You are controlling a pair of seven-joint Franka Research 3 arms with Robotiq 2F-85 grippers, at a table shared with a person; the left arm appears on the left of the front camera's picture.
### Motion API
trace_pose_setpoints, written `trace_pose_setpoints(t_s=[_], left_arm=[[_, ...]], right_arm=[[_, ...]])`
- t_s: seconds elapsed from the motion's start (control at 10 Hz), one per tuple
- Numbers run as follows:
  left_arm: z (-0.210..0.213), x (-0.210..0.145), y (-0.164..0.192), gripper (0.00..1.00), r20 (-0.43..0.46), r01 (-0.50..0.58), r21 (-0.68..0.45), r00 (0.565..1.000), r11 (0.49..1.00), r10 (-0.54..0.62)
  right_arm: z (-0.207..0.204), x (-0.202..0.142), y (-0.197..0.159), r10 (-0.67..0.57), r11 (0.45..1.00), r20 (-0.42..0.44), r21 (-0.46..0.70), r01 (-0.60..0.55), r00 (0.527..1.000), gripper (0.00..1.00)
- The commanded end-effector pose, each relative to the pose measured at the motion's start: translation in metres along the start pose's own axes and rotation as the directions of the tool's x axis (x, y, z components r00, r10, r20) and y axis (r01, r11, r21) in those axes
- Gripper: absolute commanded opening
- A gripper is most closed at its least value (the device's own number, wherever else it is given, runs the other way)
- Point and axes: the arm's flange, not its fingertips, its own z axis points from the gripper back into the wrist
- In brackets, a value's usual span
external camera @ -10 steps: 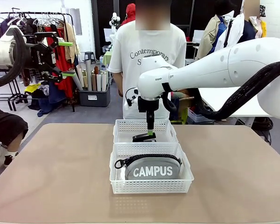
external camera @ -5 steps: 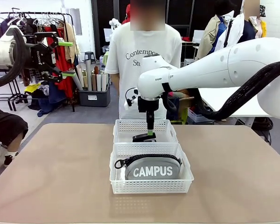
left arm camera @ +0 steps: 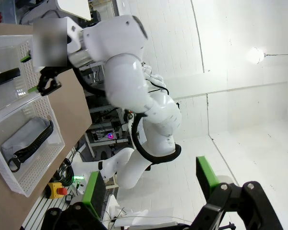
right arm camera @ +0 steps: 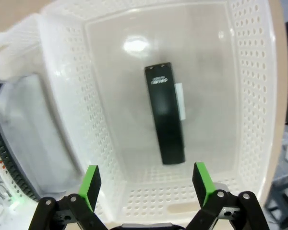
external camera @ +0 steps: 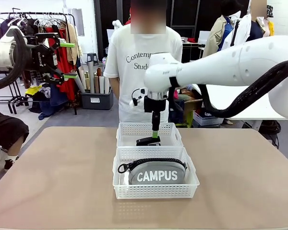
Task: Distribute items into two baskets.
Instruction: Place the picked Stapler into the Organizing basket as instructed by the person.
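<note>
Now the right gripper hangs over the far basket, fingers pointing straight down, its green tips just above the black stapler lying on the basket's clear bottom. From the right wrist view the fingers stand wide apart with nothing between them, and the stapler lies free below, roughly in the middle of that basket, its length running along the basket's longer side. A small white label sits against one edge of the stapler.

And the near basket sits directly in front of the far one, the two touching wall to wall. Inside it rests the grey pouch with its white "CAMPUS" lettering facing the front camera, black zipper curving along the top, the pull loop hanging to the left end. The right wrist view catches a slice of that pouch through the lattice wall, zipper at the picture's edge.

Over at the robot's left, the left gripper is held up high, well away from the table, fingers wide and empty. Its wrist view shows the green pads spread, both baskets off to the side and the other arm reaching over them.

A person in a white printed T-shirt stands at the far side behind the baskets.
</note>
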Motion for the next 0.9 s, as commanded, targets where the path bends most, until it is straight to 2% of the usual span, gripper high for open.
trace_pose_setpoints(t_s=[0.0,0.1,0.2,0.3,0.4,0.6,0.7,0.8], left_arm=[[0.001,-0.001,-0.002,1.00,-0.005,-0.006,-0.005,1.000,1.000,0.006],[0.001,-0.001,-0.002,1.00,-0.005,-0.006,-0.005,1.000,1.000,0.006],[0.001,-0.001,-0.002,1.00,-0.005,-0.006,-0.005,1.000,1.000,0.006],[0.001,-0.001,-0.002,1.00,-0.005,-0.006,-0.005,1.000,1.000,0.006],[0.001,-0.001,-0.002,1.00,-0.005,-0.006,-0.005,1.000,1.000,0.006],[0.001,-0.001,-0.002,1.00,-0.005,-0.006,-0.005,1.000,1.000,0.006],[0.001,-0.001,-0.002,1.00,-0.005,-0.006,-0.005,1.000,1.000,0.006],[0.001,-0.001,-0.002,1.00,-0.005,-0.006,-0.005,1.000,1.000,0.006]], right_arm=[[0.029,-0.017,0.002,-0.179,0.980,0.085,0.101,0.171,0.980,1.00],[0.051,-0.034,-0.011,-0.303,0.951,0.127,0.104,0.291,0.945,1.00],[0.064,-0.045,-0.008,-0.413,0.910,0.163,0.106,0.400,0.896,1.00],[0.084,-0.060,-0.012,-0.523,0.852,0.184,0.132,0.506,0.832,1.00],[0.103,-0.076,-0.018,-0.594,0.799,0.149,0.217,0.560,0.790,1.00],[0.131,-0.114,-0.034,-0.728,0.654,0.117,0.415,0.632,0.676,1.00],[0.139,-0.136,-0.041,-0.799,0.568,0.138,0.492,0.659,0.585,1.00],[0.143,-0.151,-0.044,-0.827,0.529,0.165,0.553,0.644,0.538,1.00]])
